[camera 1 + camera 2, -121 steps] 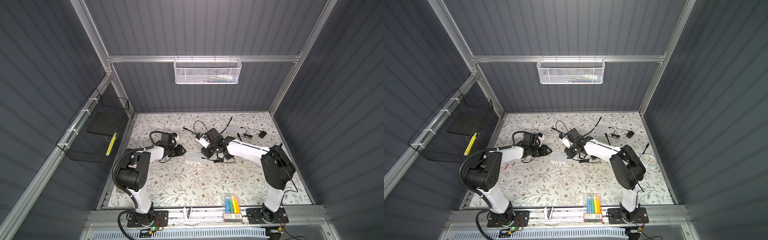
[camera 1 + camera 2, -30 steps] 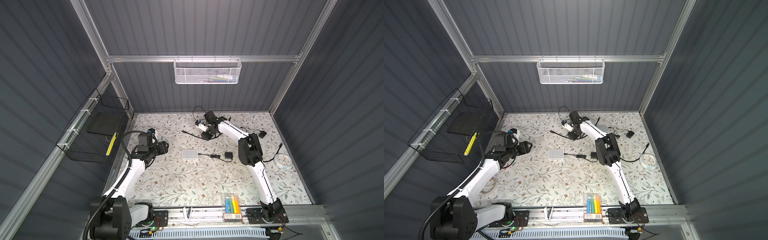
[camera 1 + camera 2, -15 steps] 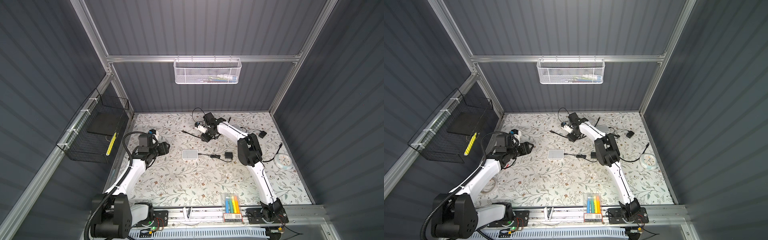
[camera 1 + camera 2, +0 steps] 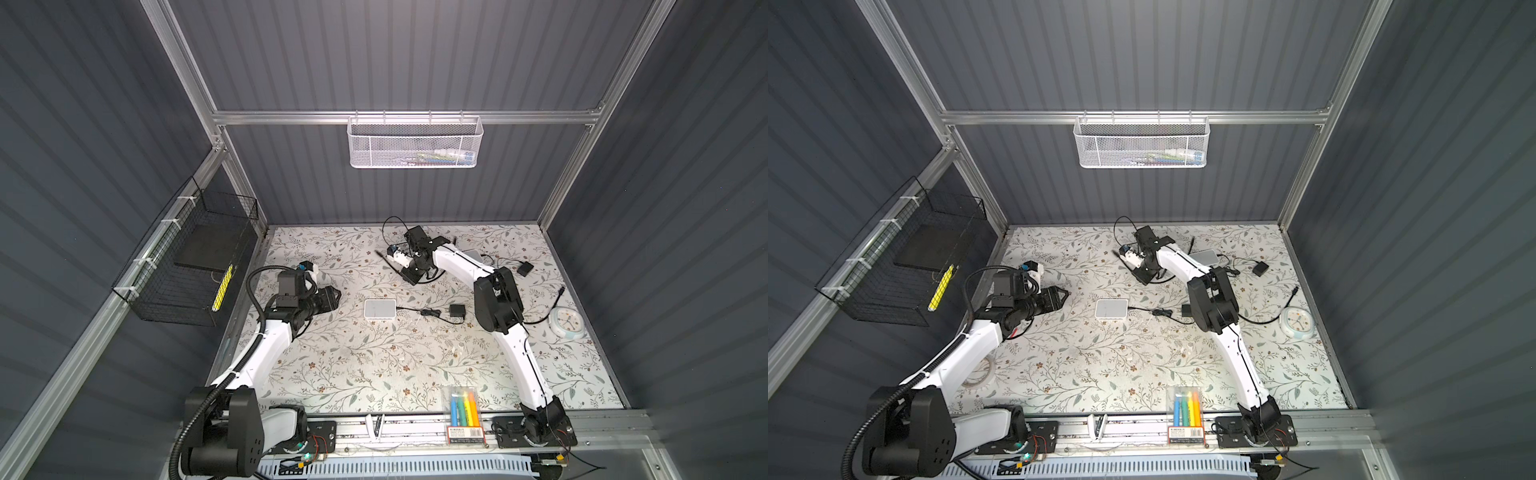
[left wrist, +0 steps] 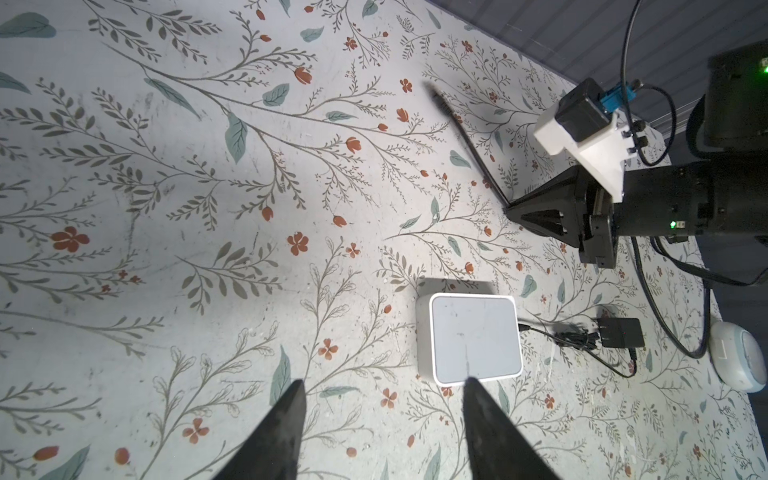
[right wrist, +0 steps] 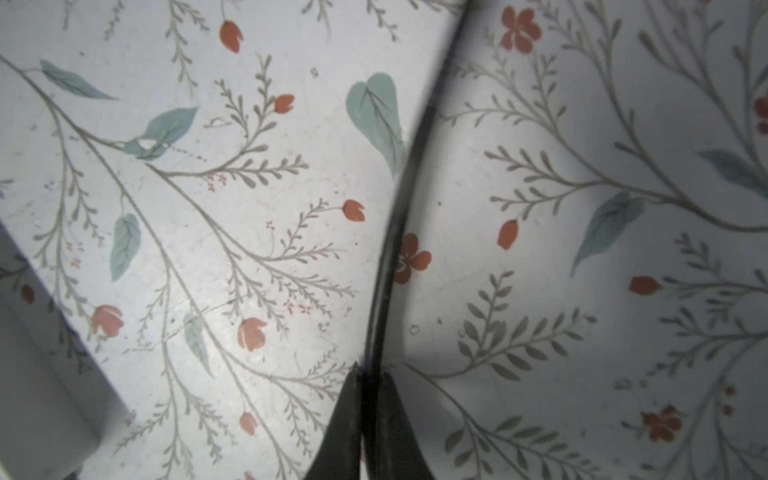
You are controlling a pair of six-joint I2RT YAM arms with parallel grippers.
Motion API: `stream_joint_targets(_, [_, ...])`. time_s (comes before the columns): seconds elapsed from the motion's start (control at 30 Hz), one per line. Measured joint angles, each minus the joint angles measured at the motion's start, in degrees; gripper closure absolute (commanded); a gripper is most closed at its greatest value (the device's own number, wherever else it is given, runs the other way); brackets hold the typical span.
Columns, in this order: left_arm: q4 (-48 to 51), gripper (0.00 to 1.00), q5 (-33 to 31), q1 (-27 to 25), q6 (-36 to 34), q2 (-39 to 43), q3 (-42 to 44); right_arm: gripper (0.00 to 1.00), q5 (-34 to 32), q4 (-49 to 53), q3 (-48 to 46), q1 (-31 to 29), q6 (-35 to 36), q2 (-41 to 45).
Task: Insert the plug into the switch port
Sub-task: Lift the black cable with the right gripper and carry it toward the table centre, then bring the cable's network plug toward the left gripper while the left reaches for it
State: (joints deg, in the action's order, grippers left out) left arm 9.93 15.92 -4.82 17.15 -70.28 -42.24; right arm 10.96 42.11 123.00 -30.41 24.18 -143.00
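R gripper [image 6: 368, 376] clamped on thin blk cable [image 6: 399, 232] nr back of table [image 4: 332, 374]. L gripper [image 5: 383, 382] jaws apart, hovering nr white switch [image 5: 473, 336].

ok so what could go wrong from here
The right end effector pinches the thin black cable well back from its free end, so that end may swing and be hard to aim.
The small white square switch box lies loose, and the open left end effector is not holding it, so a push could slide it.
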Motion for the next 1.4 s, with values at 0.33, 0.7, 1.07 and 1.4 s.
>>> stream_joint_targets(0.33, [-0.2,0.4,0.4,0.0,0.7,1.7,0.8,1.0,0.2,0.1,0.0,-0.3,6.3,0.7])
stream_joint_targets(0.7, [-1.3,0.38,2.0,0.0,2.9,5.1,1.5,1.0,-3.3,0.5,-1.3,-3.5,11.2,13.3])
stream_joint_targets(1.07, [-13.3,0.33,15.9,2.5,12.5,3.0,2.4,1.0,-13.2,-8.5,-28.1,-11.0,10.5,31.1])
stream_joint_targets(1.4, [-22.5,0.35,26.4,4.2,18.5,-7.4,2.4,1.0,-17.7,-13.6,-45.5,-14.6,6.4,46.3])
